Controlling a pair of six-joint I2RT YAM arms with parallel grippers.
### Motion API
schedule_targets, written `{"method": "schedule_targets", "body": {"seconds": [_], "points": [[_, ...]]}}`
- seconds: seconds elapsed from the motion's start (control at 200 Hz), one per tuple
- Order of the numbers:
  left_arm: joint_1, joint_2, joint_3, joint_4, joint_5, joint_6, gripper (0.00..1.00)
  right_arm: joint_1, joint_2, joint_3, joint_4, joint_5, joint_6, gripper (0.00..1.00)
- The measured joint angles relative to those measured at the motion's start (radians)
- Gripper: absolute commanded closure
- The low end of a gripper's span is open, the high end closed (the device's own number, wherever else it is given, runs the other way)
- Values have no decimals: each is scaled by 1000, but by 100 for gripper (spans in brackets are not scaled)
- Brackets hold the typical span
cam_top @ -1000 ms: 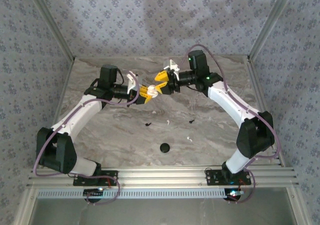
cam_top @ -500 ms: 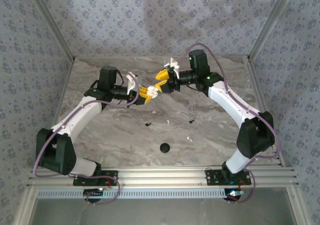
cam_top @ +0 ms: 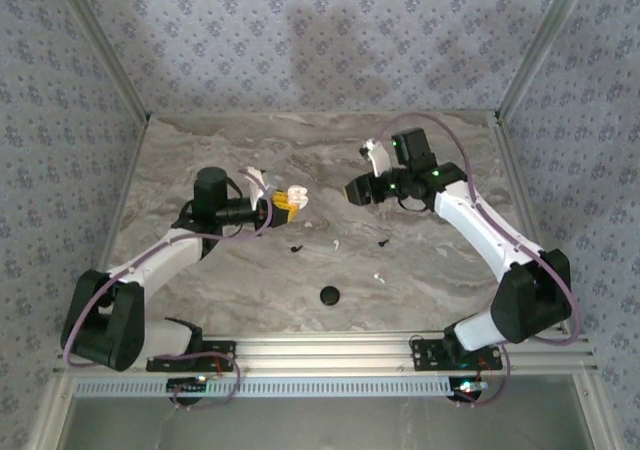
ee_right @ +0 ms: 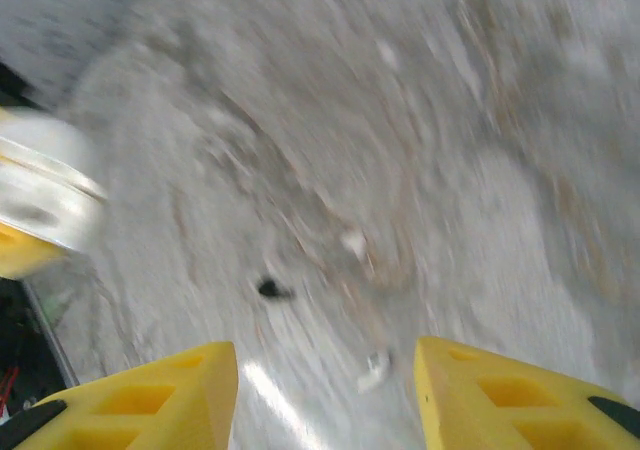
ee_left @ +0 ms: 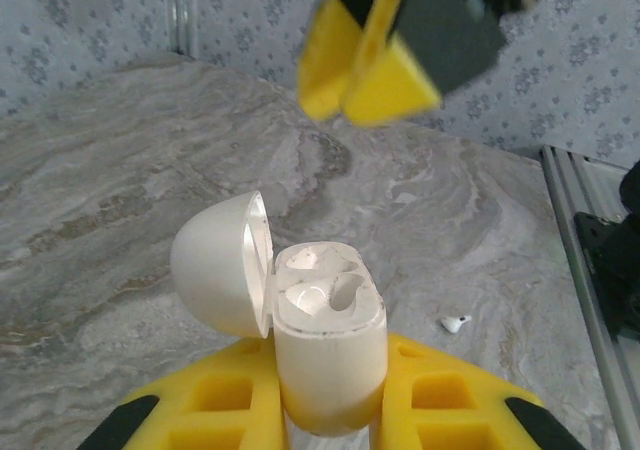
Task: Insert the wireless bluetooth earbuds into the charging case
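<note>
Grip firm: left hand (ee_left: 330, 415) clamped on white glossy plastic charging case (ee_left: 330, 340), lid (ee_left: 218, 265) flipped open, sockets showing. Right hand (ee_right: 325, 390) to its right, yellow fingers (ee_right: 150, 390) parted, blurred. Four tiny plastic earbuds loose on grey marble counter (cam_top: 200, 160), nearer than hands: black (cam_top: 296, 247), white (cam_top: 336, 241), black (cam_top: 384, 240), then white (cam_top: 378, 277) nearest. Black round disc (cam_top: 329, 295) nearest of all.

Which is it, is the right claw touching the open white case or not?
Apart. The top view shows bare table between the right gripper and the open charging case, which the left gripper holds.
</note>
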Motion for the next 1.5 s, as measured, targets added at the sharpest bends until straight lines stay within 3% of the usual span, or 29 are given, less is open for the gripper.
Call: {"method": "schedule_targets", "body": {"seconds": [0.19, 0.445, 0.944, 1.499], "points": [[-14, -32, -45, 71, -42, -19, 80, 34, 9, -64, -225, 174, 89, 48], [-28, -34, -90, 105, -69, -38, 80, 100, 164, -7, -378, 267, 182, 49], [-39, -53, -97, 111, -102, -32, 80, 196, 440, 184, -360, 256, 354, 56], [-39, -60, -97, 80, -140, -21, 80, 223, 586, 297, -340, 275, 444, 60]]}}
